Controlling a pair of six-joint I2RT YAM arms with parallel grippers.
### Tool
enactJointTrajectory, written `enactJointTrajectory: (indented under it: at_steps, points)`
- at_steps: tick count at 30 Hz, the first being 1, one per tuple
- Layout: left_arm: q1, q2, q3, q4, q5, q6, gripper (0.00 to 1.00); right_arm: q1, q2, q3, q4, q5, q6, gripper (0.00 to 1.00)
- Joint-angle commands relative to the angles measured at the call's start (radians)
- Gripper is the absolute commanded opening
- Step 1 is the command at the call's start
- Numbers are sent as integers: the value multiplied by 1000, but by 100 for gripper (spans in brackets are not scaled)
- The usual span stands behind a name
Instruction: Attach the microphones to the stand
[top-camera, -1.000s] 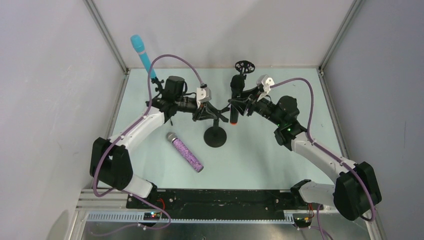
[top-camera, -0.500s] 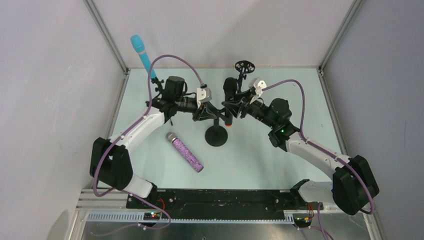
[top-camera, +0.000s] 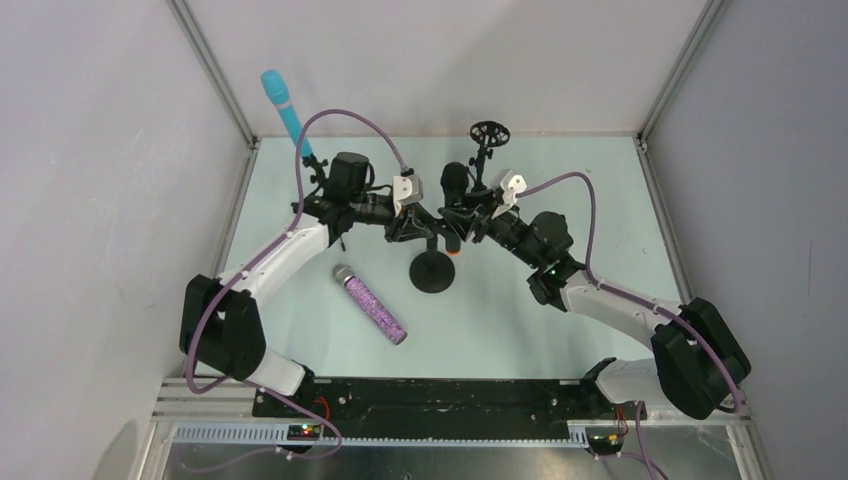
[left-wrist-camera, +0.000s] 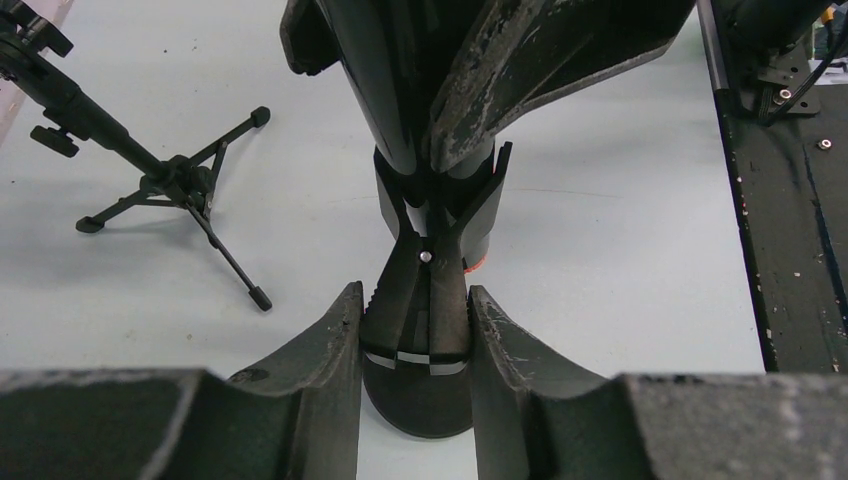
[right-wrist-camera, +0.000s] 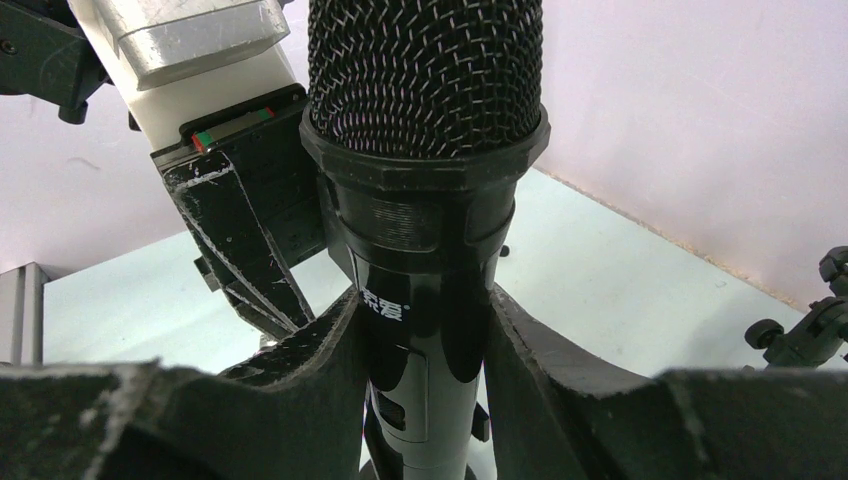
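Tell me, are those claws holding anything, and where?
The right gripper clamps the black microphone on its body, just below the mesh head. The left gripper pinches the stand's clip.

The top camera looks down from behind over the whole table (top-camera: 500, 320), while the two wrist cameras, close-up and facing each other, share the black microphone (right-wrist-camera: 425, 200) and stand clip (left-wrist-camera: 425, 300).

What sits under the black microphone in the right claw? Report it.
The stand's clip, pinched by the left claw, sits right under the black microphone, with the round base below. Whether the orange end is seated in it is covered.
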Motion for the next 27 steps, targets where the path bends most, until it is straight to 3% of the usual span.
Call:
enactJointTrajectory:
  at_steps: [1, 11, 13, 14, 15, 16, 18, 27]
  points:
    - [-5, -19, -15, 2, 4, 23, 2, 29, 10, 3, 138, 41, -16, 0]
    - [-5, -24, -13, 3, -14, 29, 8, 40, 24, 3, 147, 61, -4, 0]
    - [-5, -24, -8, 2, -26, 23, 37, 40, 27, 3, 148, 62, 1, 0]
    - [-6, -23, -3, 1, -29, 18, 60, 40, 28, 3, 148, 62, 3, 0]
    - [-6, -25, -2, 2, -35, 16, 69, 40, 29, 3, 147, 62, 6, 3]
    - [-6, -27, -1, 2, -37, 15, 86, 40, 29, 3, 147, 62, 7, 4]
    - [-6, -31, -2, 2, -39, 17, 98, 41, 29, 3, 144, 61, 8, 8]
    - [-5, -54, -1, 3, -50, 31, 99, 42, 28, 3, 146, 60, 17, 27]
